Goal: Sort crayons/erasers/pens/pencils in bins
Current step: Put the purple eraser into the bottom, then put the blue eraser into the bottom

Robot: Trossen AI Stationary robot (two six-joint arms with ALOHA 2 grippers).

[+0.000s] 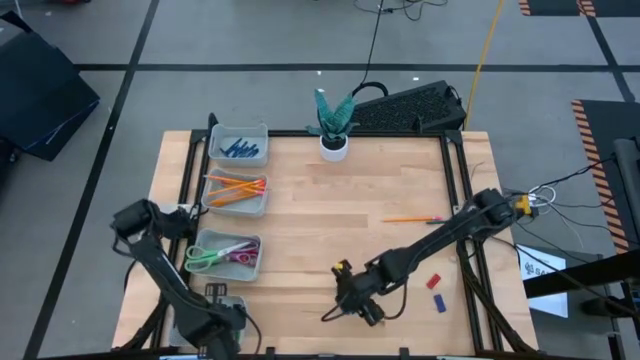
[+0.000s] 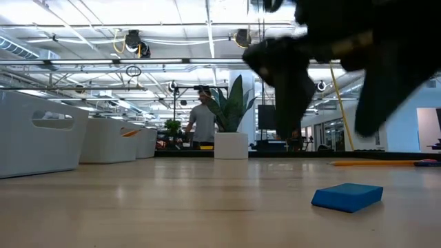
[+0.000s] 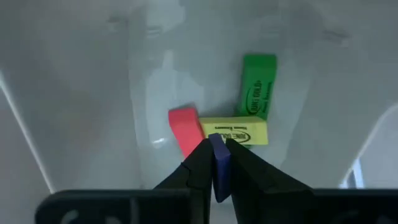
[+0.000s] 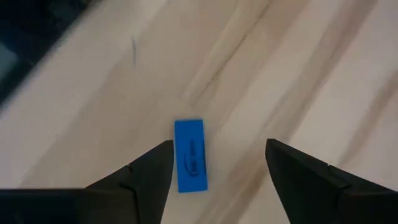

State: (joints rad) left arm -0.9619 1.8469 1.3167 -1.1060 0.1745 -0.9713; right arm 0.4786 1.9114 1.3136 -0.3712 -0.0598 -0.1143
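My left gripper (image 3: 217, 144) hangs over the nearest bin (image 3: 93, 93), shut on a small blue eraser (image 3: 218, 163). On the bin's floor lie a red eraser (image 3: 185, 129), a yellow one (image 3: 236, 130) and a green one (image 3: 257, 93). My right gripper (image 4: 217, 146) is open above the table's near middle (image 1: 358, 303). A second blue eraser (image 4: 189, 155) lies flat on the wood below its spread fingers, which stay well clear of it in the low view (image 2: 348, 196). An orange pencil (image 1: 410, 218) lies on the table's right half. My left gripper pinches the blue eraser's two broad faces (image 3: 218, 152) between its fingers, coming from above and pointing down into the bin. The eraser stands on edge between the fingertips, lifted clear above the erasers on the bin's floor.
Along the table's left side stand bins with pens (image 1: 240, 148), pencils (image 1: 237, 190) and scissors (image 1: 222, 256). A red eraser (image 1: 434, 282) and another blue one (image 1: 438, 302) lie near the right edge. A white plant pot (image 1: 334, 148) stands at the far middle.
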